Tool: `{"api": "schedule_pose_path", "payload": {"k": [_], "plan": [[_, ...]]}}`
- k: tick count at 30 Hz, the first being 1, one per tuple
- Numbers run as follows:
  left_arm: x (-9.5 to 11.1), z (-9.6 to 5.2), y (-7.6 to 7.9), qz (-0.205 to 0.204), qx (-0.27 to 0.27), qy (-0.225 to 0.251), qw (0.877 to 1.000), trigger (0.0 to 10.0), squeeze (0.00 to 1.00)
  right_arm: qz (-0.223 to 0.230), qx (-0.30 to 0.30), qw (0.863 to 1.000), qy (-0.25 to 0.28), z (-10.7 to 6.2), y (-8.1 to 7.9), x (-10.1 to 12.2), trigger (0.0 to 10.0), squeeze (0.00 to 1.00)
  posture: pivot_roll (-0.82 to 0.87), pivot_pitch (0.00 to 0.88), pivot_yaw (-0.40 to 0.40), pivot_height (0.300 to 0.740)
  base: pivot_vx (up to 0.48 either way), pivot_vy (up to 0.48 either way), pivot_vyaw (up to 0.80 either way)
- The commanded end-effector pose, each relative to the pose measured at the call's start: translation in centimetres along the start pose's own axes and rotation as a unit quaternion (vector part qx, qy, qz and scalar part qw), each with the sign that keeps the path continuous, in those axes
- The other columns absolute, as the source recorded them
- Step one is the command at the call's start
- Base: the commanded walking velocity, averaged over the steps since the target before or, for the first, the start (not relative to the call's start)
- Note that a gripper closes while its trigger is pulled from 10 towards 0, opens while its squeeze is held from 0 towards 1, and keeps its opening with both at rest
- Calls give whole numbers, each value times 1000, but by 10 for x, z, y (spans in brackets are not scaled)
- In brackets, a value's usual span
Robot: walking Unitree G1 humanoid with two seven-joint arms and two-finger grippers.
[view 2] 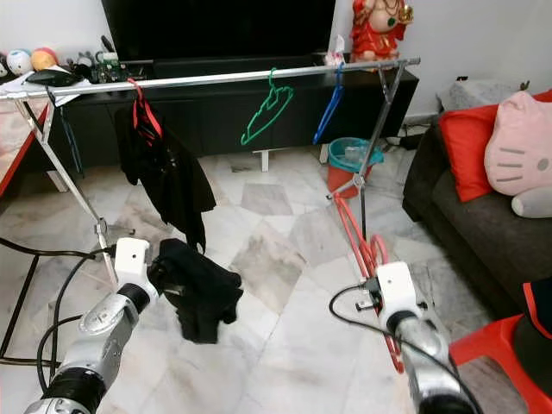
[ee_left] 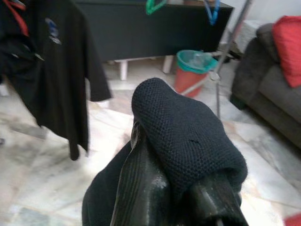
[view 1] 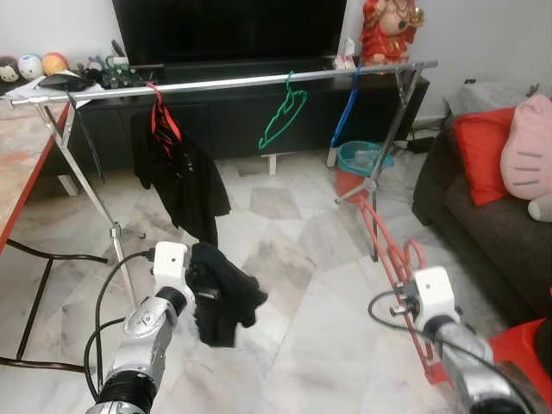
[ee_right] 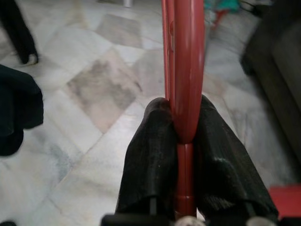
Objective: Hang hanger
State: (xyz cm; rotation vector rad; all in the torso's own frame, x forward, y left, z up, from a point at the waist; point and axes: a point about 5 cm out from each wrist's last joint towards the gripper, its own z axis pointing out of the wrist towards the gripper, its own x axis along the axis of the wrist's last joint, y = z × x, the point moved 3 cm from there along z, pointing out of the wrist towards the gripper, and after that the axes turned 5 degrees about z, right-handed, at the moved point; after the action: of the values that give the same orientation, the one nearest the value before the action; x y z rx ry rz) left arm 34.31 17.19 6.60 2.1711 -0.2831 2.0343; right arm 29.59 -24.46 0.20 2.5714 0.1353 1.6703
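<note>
A red plastic hanger [view 1: 392, 259] is held low at the right, my right gripper [ee_right: 184, 141] shut on its bar; the fingers [ee_right: 149, 155] clamp it from both sides. My left gripper [ee_left: 176, 188] is shut on a black garment [view 1: 222, 289] that droops over the floor at lower left. A silver clothes rail [view 1: 224, 84] runs across in front of the TV cabinet. On it hang a black shirt on a red hanger [view 1: 177, 164], an empty green hanger [view 1: 283, 114] and a blue hanger [view 1: 347, 108].
The rail's folding legs [view 1: 90, 194] stand at the left and at the right [view 1: 388, 138]. A teal-rimmed bin [view 1: 362, 159] sits behind the right leg. A dark sofa [view 1: 492, 216] with a red cushion lines the right; a red-edged table [view 1: 21, 164] is on the left.
</note>
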Motion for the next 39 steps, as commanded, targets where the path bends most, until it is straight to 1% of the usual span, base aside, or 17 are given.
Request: {"api": "schedule_pose_path", "payload": {"k": [1, 2, 4, 7, 11, 13, 15, 21, 26, 28, 29, 33, 39], "plan": [[11, 2, 5, 18, 1, 26, 999, 10000, 0, 36, -40, 998, 36, -4, 3, 7, 10000, 0, 18, 0, 11, 740, 0, 0, 0], [13, 2, 8, 17, -2, 30, 999, 10000, 0, 60, -52, 996, 41, -6, 3, 5, 10000, 0, 15, 0, 13, 740, 0, 0, 0], [15, 3, 10, 16, -1, 34, 999, 10000, 0, 83, -64, 993, 46, -10, 1, 3, 10000, 0, 11, 0, 20, 740, 0, 0, 0], [16, 3, 10, 19, 3, 34, 999, 10000, 0, 82, -65, 993, 51, -13, -6, 2, 10000, 0, 5, 0, 32, 740, 0, 0, 0], [17, 3, 10, 23, 2, 34, 999, 10000, 0, 86, -80, 992, 54, -13, -6, 2, 10000, 0, 7, 0, 38, 740, 0, 0, 0], [17, 3, 10, 26, 3, 35, 999, 10000, 0, 96, -78, 991, 57, -11, -8, 5, 10000, 0, 11, 0, 37, 740, 0, 0, 0], [18, 3, 10, 26, 3, 36, 999, 10000, 0, 88, -76, 992, 57, -11, -9, 7, 10000, 0, 13, 0, 35, 740, 0, 0, 0], [19, 3, 14, 31, 1, 38, 999, 10000, 0, 88, -70, 992, 64, -9, -13, 14, 10000, 0, 14, 0, 32, 740, 0, 0, 0], [22, 3, 19, 40, -1, 47, 998, 10000, 0, 103, -68, 988, 96, -10, -17, 27, 10000, 0, 20, 0, 28, 740, 0, 0, 0], [23, 4, 20, 41, -1, 50, 998, 10000, 0, 100, -65, 988, 99, -10, -19, 28, 10000, 0, 25, 0, 26, 740, 0, 0, 0], [25, 4, 23, 41, -3, 53, 998, 10000, 0, 103, -62, 987, 103, -10, -20, 31, 10000, 0, 30, 0, 24, 740, 0, 0, 0], [25, 2, 25, 38, 3, 55, 998, 10000, 0, 111, -50, 986, 114, -11, -25, 36, 10000, 0, 33, 0, 21, 740, 0, 0, 0], [21, -2, 21, 39, 20, 51, 998, 10000, 0, 79, -32, 990, 114, -11, -31, 37, 10000, 0, 54, 0, 8, 740, 0, 0, 85]]}}
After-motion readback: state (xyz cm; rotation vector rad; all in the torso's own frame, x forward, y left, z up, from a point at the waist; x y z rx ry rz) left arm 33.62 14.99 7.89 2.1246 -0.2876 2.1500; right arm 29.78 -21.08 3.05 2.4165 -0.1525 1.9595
